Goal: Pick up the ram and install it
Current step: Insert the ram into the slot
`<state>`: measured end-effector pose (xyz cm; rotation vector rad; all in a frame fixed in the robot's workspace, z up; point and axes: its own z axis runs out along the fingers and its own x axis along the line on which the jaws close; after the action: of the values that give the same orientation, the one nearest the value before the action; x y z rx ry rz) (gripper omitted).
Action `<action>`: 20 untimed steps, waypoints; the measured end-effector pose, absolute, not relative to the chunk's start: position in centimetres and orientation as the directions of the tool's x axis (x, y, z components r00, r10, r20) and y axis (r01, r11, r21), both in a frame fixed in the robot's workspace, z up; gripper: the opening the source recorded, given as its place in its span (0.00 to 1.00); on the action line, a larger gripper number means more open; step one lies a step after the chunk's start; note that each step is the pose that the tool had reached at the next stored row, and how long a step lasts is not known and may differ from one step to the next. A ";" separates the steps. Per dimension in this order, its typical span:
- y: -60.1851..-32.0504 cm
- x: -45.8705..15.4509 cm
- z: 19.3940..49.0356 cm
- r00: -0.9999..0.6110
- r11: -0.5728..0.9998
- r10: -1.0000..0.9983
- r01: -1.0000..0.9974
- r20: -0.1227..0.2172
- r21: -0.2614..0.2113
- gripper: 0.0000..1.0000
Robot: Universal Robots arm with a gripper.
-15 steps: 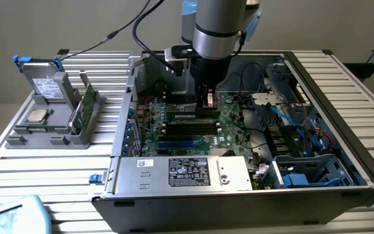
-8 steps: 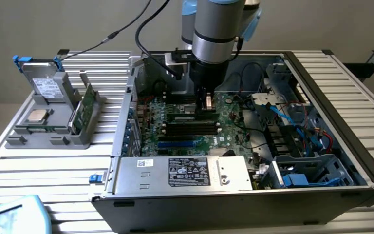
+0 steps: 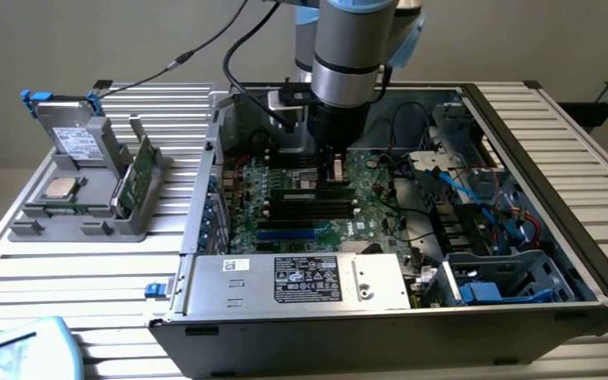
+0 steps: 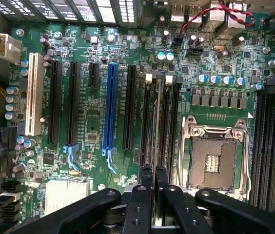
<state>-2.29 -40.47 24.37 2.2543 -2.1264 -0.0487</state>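
The claw (image 4: 153, 173) is clenched on the ram (image 4: 157, 122), holding it edge-on right over the memory slots (image 3: 306, 208) in the case (image 3: 557, 158), at twelve o'clock from the power supply (image 3: 383, 283). I judge the pick-up done and the seating unfinished. The supply's label is unreadable.

Hand (image 3: 337, 174) low over motherboard (image 3: 362, 207) inside open computer case (image 3: 389, 336).

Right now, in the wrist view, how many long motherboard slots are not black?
2: a long white plastic slot at the edge of the green motherboard, and a long blue plastic slot between black slots. The gripper may hide others.
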 end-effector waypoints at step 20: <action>-40.4 -2.3 23.1 0.059 -0.056 -0.997 -0.997 0.040 0.061 0.14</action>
<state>-2.31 -40.39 23.10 2.2323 -2.1070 -0.0187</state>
